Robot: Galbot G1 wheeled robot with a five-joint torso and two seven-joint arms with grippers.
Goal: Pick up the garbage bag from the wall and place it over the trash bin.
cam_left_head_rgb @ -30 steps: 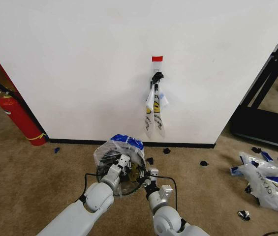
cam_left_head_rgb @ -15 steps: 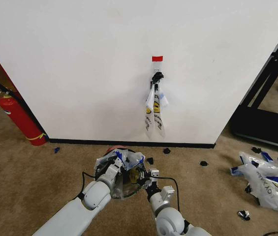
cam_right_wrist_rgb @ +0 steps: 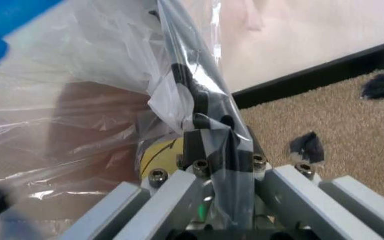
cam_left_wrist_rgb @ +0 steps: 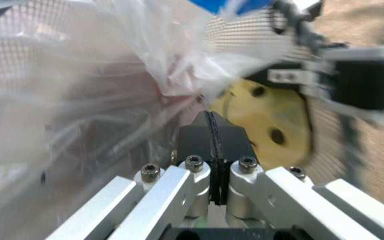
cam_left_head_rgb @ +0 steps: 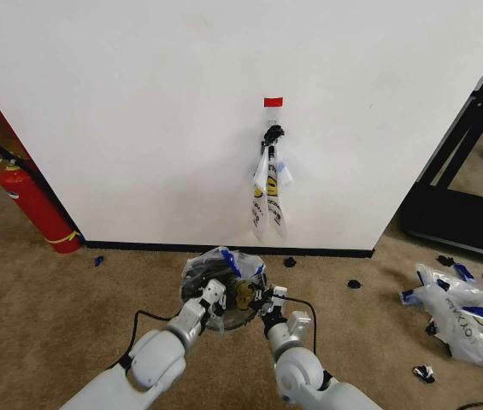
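Garbage bag (cam_left_head_rgb: 224,265) over trash bin (cam_left_head_rgb: 215,318), tools pinching.

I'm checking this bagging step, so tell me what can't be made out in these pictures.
- Head view: the rim of the black mesh trash bin is hidden by the thin translucent plastic garbage bag and both grippers, so how far the bag covers it is unclear.
- Left wrist view: the bag's print is blurred, unreadable.
- Right wrist view: the right gripper fingertips are wrapped in plastic; the bin's inside is veiled.
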